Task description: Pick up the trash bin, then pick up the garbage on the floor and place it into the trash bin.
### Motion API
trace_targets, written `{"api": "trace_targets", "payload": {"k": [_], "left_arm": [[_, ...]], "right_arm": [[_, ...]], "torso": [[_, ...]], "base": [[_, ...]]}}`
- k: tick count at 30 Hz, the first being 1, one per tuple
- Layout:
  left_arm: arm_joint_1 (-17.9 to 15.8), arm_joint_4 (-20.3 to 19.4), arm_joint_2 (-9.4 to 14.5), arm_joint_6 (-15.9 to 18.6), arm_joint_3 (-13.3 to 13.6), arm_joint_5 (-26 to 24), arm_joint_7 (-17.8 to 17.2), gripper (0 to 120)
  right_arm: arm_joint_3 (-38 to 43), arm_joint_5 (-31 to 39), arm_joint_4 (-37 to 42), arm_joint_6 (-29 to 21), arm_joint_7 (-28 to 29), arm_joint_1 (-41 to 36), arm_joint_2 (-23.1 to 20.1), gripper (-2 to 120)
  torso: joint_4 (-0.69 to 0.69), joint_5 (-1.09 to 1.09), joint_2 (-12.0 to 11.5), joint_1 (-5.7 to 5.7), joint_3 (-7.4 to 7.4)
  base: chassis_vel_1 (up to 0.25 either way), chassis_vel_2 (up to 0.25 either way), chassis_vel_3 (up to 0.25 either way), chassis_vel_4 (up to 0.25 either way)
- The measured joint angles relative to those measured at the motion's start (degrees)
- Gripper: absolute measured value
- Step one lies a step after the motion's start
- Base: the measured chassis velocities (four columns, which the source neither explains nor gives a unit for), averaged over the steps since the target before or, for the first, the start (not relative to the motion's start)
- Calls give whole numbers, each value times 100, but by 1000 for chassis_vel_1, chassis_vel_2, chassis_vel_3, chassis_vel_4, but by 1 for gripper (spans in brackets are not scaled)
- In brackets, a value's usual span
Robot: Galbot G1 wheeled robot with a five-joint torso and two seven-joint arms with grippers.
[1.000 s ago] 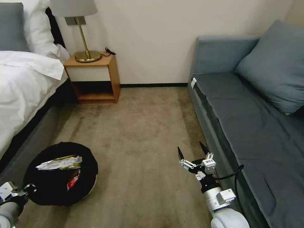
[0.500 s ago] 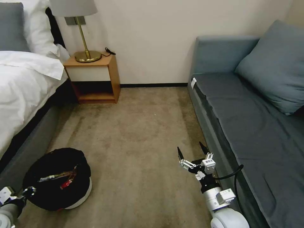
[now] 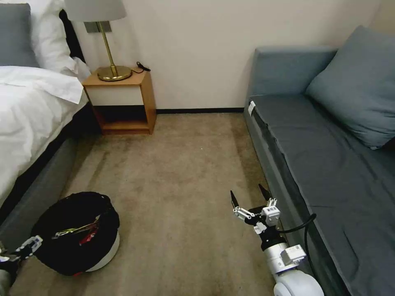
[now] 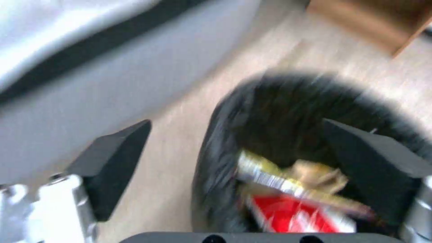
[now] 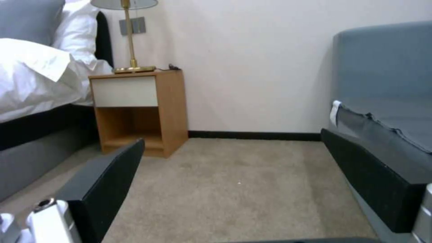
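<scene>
Carpet's (image 3: pixel 181 164) holding the trash bin (image 3: pixel 74 234); left gripper (image 4: pixel 234 162) is hanging wide open, fingers (image 4: pixel 112 162) straddling its rim, right gripper (image 3: pixel 250 198) idling wide open too.

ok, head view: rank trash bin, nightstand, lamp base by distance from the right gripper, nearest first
From the right gripper, low beside the sofa:
1. trash bin, on the carpet to its left, by the bed.
2. nightstand, against the far wall.
3. lamp base, on the nightstand's top.

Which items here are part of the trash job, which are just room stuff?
Job:
- trash bin, black liner, on the carpet
- litter inside it: gold wrapper, red carton
- left hand, open by the bin's rim
- right hand, open, empty

Room:
- nightstand
- lamp
- bed
- sofa
</scene>
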Motion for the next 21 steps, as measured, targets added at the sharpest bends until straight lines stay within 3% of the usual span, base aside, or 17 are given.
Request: {"api": "trace_targets", "payload": {"k": [1, 4, 5, 8, 10, 12, 13, 15, 17, 18, 21], "left_arm": [[0, 0, 0, 0, 0, 0, 0, 97], [214, -248, -152, -1218, 497, 859, 543, 100], [214, -248, -152, -1218, 497, 859, 543, 100], [304, -356, -328, -2077, 787, 1393, 937, 100], [316, -364, -347, -2200, 811, 1485, 974, 100], [460, -462, -506, -3100, 1018, 2183, 1238, 100], [460, -462, -506, -3100, 1018, 2183, 1238, 100], [510, -462, -551, -3521, 1203, 2555, 1343, 100], [651, -412, -567, -3925, 1637, 3025, 1415, 100], [651, -412, -567, -3925, 1637, 3025, 1415, 100], [685, -307, -638, -4287, 2114, 3491, 1410, 100]], "right_arm": [[0, 0, 0, 0, 0, 0, 0, 100], [0, 0, 0, 0, 0, 0, -1, 100], [0, 0, 0, 0, 0, 0, -1, 100], [0, 0, 0, 0, 0, 0, 0, 100], [0, 0, -1, -1, 0, 0, -1, 100], [0, 1, 0, -1, 0, 0, 0, 100], [0, 1, 0, -1, 0, 0, 0, 100], [-1, 0, -1, -1, 0, 0, -1, 100], [-1, 0, -1, -1, 0, 0, -1, 100], [-1, 0, -1, -1, 0, 0, -1, 100], [0, 0, -1, -1, 0, 0, -1, 100]], "torso": [[0, 0, 0, 0, 0], [-1, -3, 0, 0, 0], [-1, -3, 0, 0, 0], [-1, -3, 0, 0, 0], [-1, -4, 0, 0, 0], [0, -2, 0, 0, 0], [0, -2, 0, 0, 0], [0, -2, 0, 0, 0], [0, -3, 0, 0, 0], [0, -3, 0, 0, 0], [0, -2, 0, 0, 0]], "base": [[0, 0, 0, 0], [0, 0, 0, 0], [0, 0, 0, 0], [0, 0, 0, 0], [0, 0, 0, 0], [0, 0, 0, 0], [0, 0, 0, 0], [0, 0, 0, 0], [0, 0, 0, 0], [0, 0, 0, 0], [0, 0, 0, 0]]}}
